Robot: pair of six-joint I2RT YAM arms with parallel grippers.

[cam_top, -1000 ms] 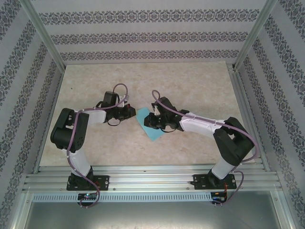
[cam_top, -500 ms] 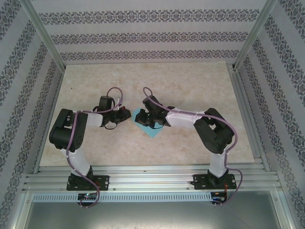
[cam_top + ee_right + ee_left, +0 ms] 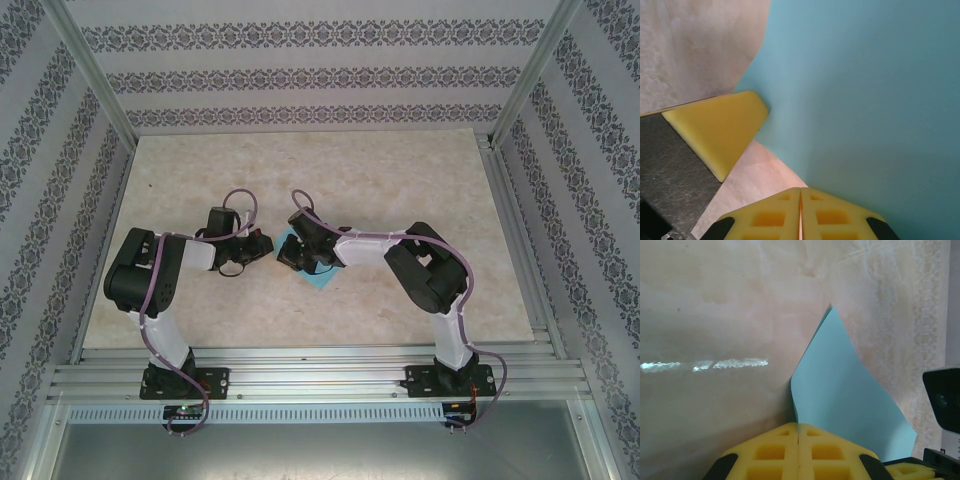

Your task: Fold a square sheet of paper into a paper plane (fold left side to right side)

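Observation:
The square sheet of paper is turquoise and lies mid-table between both arms, mostly covered by them. My left gripper is shut on the sheet's left corner. In the left wrist view the sheet rises curved out of the seam between the yellow fingertips. My right gripper is shut, with its tips at the sheet's near edge. Whether that edge is pinched I cannot tell. The left gripper's yellow finger touches the sheet's left edge in the right wrist view.
The beige marbled table is walled by patterned panels on three sides. An aluminium rail runs along the near edge. The right arm's wrist camera sits close to the sheet's right side in the left wrist view.
My right gripper has slid left across the sheet toward the left gripper, its elbow folding in. The left gripper has shifted slightly left and kept its hold. Less of the sheet shows.

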